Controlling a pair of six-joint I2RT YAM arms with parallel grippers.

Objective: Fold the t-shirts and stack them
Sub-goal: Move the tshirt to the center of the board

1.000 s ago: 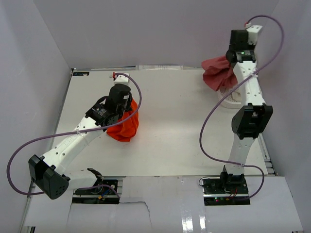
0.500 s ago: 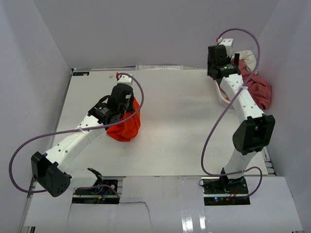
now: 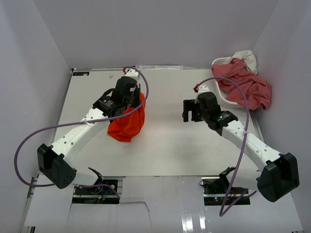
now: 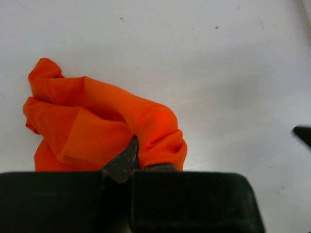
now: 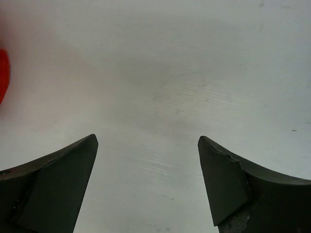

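Orange-red t-shirt (image 3: 127,125) lies bunched on the table (image 3: 165,145), left of centre, a fold pinched in the left gripper (image 4: 132,154), whose fingers are closed. The right gripper (image 5: 148,141) hangs right of centre, jaws spread wide, holding nothing. A rose-pink t-shirt (image 3: 243,82) and a cream t-shirt (image 3: 247,57) drape the far-right basket (image 3: 222,92).

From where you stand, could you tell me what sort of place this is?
Probably a robot lab test cell: left arm and right arm bolted to a white table, plain walls boxing it in, a pink t-shirt draped over a white basket.
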